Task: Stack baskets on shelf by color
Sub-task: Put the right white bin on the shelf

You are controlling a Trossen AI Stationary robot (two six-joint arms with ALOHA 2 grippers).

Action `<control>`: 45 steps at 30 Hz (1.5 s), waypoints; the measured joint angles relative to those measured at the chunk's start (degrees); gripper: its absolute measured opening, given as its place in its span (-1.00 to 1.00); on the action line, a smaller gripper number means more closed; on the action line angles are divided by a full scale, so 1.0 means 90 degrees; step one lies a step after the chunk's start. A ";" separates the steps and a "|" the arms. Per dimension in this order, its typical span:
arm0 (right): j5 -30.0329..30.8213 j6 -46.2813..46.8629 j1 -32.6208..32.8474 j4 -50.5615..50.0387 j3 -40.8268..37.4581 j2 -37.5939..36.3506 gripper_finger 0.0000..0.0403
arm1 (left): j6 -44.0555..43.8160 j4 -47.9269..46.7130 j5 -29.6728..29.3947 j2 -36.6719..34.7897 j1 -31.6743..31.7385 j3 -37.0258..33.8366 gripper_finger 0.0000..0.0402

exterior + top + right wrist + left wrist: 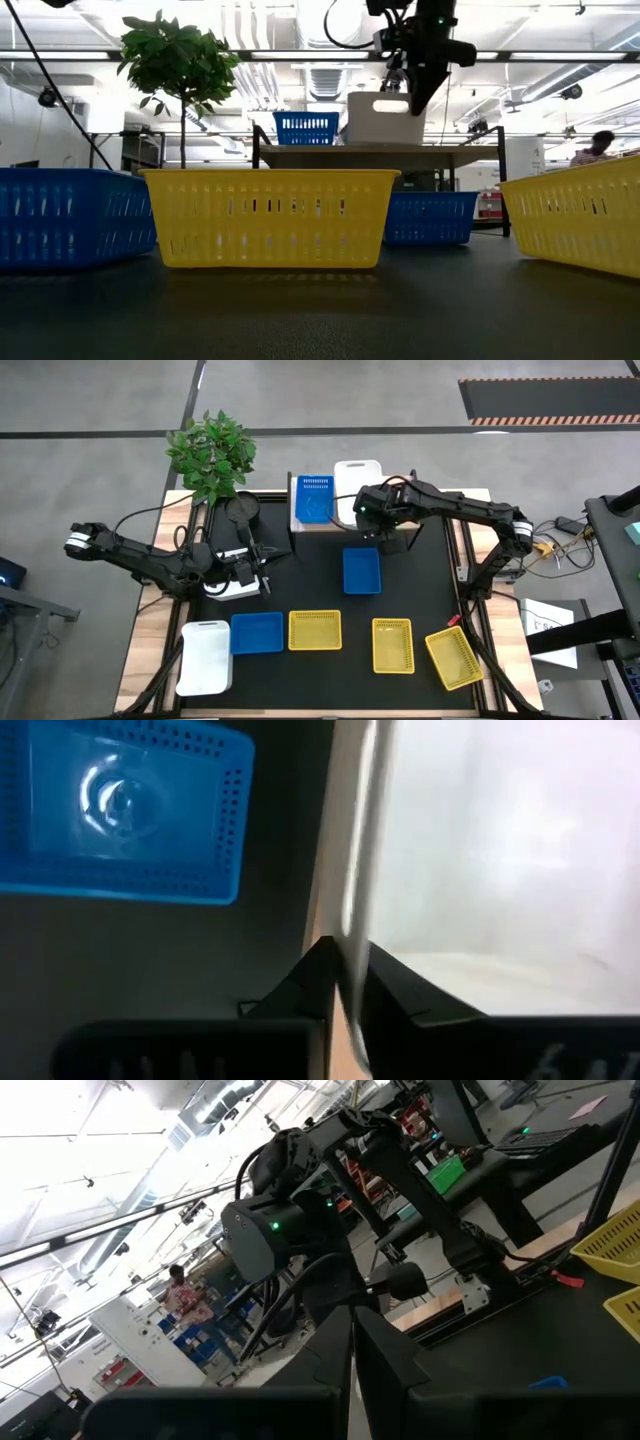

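white basket (500, 850) cut off by the right wrist view's edge, blue basket (60, 215) cropped at low view's left

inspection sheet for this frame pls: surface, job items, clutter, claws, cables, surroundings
Surface: black mat on the table.
Job's things: shelf holds one blue basket and one white basket; two blue, three yellow and a white one on the mat.
Clutter: potted plant.
Claws: right claw pinches the white basket's rim; left claw shut and empty.
Cables: loose wires right of the table.
Surroundings: person in the background.

Bright overhead lighting; right wrist view blurred.
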 joint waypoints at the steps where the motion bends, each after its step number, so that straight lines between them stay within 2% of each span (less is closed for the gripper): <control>1: -0.0005 0.0055 -0.0016 0.0038 0.0000 0.0000 -0.83 | 0.0000 0.0002 0.0000 0.0000 0.0000 0.0000 -1.00; 13: -0.0006 0.0103 -0.0020 0.0001 -0.0002 -0.0023 -0.53 | 0.0000 0.0001 0.0000 0.0000 0.0000 0.0000 -1.00; 26: -0.0008 0.0358 -0.0015 -0.0130 -0.0002 -0.0535 -0.54 | 0.0000 0.0000 0.0000 0.0000 0.0000 0.0000 -1.00; 35: -0.0052 0.0299 -0.0017 -0.0225 -0.0002 -0.1228 -0.54 | 0.0000 0.0000 0.0000 0.0000 0.0000 0.0000 -1.00; 38: -0.0003 0.0460 -0.0178 -0.0223 -0.0002 -0.1414 -0.58 | 0.0002 0.0000 0.0000 0.0000 0.0000 0.0000 -1.00; 43: 0.0069 0.0840 -0.0941 -0.0311 -0.0075 -0.1271 -0.87 | 0.0002 0.0002 0.0000 0.0001 0.0001 0.0000 -1.00; 45: 0.0067 0.0835 -0.1217 -0.0310 -0.0119 -0.1119 -0.93 | 0.0002 0.0002 0.0000 0.0000 0.0000 0.0000 -1.00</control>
